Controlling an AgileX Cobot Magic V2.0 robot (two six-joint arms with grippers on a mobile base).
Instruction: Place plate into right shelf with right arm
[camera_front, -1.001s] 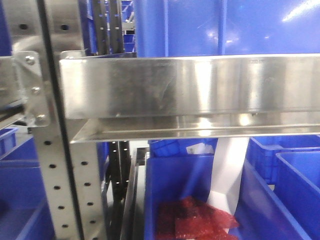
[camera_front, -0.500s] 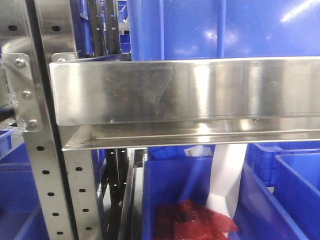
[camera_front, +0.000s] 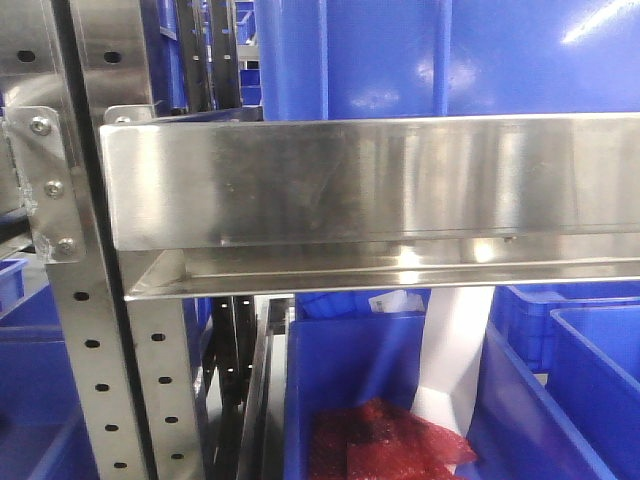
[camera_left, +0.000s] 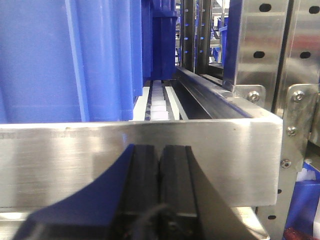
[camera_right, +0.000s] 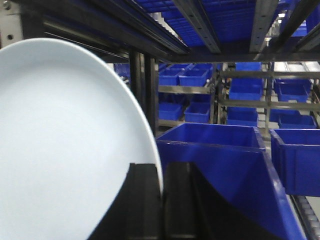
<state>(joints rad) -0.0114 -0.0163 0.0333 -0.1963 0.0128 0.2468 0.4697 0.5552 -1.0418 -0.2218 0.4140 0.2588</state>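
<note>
The right gripper (camera_right: 161, 175) pinches the plate (camera_right: 65, 150) by its rim, so the plate stands on edge, its face spreading up and left of the fingers, with a blue bin (camera_right: 215, 150) of the right shelf (camera_front: 370, 180) ahead and lower. The plate is plain, white and glossy. The left gripper (camera_left: 159, 152), pressed together on nothing, faces a steel ledge (camera_left: 75, 160).

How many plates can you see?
1. The plate is pinched by its rim in the right tool, beside a blue bin. The other views show none; more could be hidden.
</note>
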